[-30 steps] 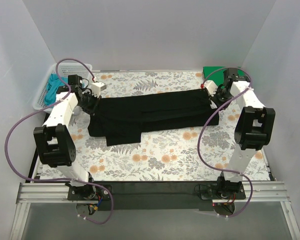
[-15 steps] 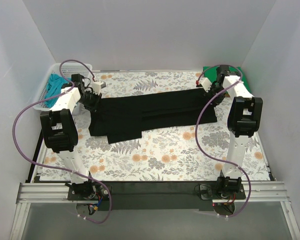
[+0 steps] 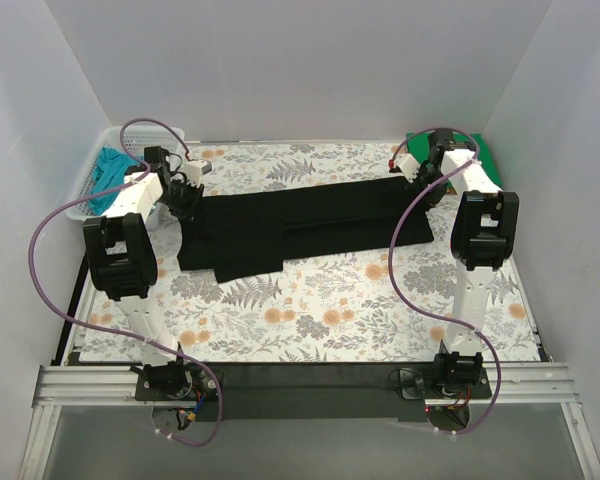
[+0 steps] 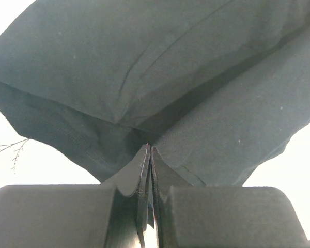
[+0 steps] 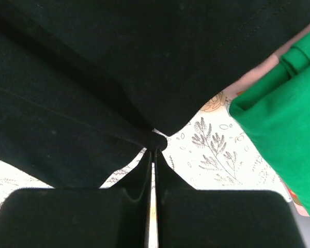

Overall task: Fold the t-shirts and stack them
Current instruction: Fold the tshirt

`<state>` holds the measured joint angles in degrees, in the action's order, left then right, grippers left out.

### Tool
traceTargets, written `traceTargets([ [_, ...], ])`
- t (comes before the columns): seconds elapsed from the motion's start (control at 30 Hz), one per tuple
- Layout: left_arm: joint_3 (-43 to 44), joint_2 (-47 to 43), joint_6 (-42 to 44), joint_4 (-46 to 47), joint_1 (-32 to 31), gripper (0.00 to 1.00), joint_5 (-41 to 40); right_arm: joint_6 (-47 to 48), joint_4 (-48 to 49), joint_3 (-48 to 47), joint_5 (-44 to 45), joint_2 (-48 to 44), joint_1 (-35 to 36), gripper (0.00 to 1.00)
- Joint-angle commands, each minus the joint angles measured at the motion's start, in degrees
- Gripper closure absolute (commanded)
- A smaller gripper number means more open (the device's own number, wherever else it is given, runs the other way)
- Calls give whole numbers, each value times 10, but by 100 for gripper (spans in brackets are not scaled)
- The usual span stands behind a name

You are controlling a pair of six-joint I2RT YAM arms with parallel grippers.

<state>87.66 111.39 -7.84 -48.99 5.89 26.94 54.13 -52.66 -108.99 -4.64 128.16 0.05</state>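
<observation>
The black t-shirt [image 3: 300, 220] lies as a long folded band across the back half of the floral table. My left gripper [image 3: 187, 192] is shut on its left end; in the left wrist view the fingertips [image 4: 150, 155] pinch the black cloth [image 4: 144, 62]. My right gripper [image 3: 418, 182] is shut on its right end; in the right wrist view the jaws [image 5: 154, 152] pinch a black corner [image 5: 93, 62]. The green t-shirt [image 3: 475, 152] lies folded at the back right, also in the right wrist view [image 5: 284, 113]. The teal t-shirt [image 3: 106, 172] sits in the basket.
A white mesh basket [image 3: 80, 205] stands at the back left corner, beside the left arm. The floral tablecloth [image 3: 320, 310] covers the table. White walls close in the back and both sides. Purple cables loop off both arms.
Both grippers have moved toward the back of the table with the black shirt's ends. The shirt is now drawn straighter and flatter, and both forearms stand more upright.
</observation>
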Motion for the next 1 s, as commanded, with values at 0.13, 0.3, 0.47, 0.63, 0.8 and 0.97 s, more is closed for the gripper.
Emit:
traceTargets([
  [0.13, 6, 2, -8, 28, 5, 100, -5, 2, -7, -25, 11, 6, -1, 99],
  [0.3, 18, 15, -10, 25, 5, 100, -3, 2, -7, -26, 15, 7, -1, 99],
  [0.47, 19, 20, -10, 30, 5, 100, -8, 0, -7, -32, 17, 11, -1, 99],
  [0.63, 23, 32, -25, 36, 5, 96, -12, -11, -7, -35, 30, 19, -1, 83],
  [0.8, 55, 8, -58, 18, 7, 62, 8, -47, -23, -63, 4, -18, 13, 48],
  [0.97, 17, -47, -84, -13, 27, 56, 29, -63, -58, 8, -37, -89, 14, 48],
])
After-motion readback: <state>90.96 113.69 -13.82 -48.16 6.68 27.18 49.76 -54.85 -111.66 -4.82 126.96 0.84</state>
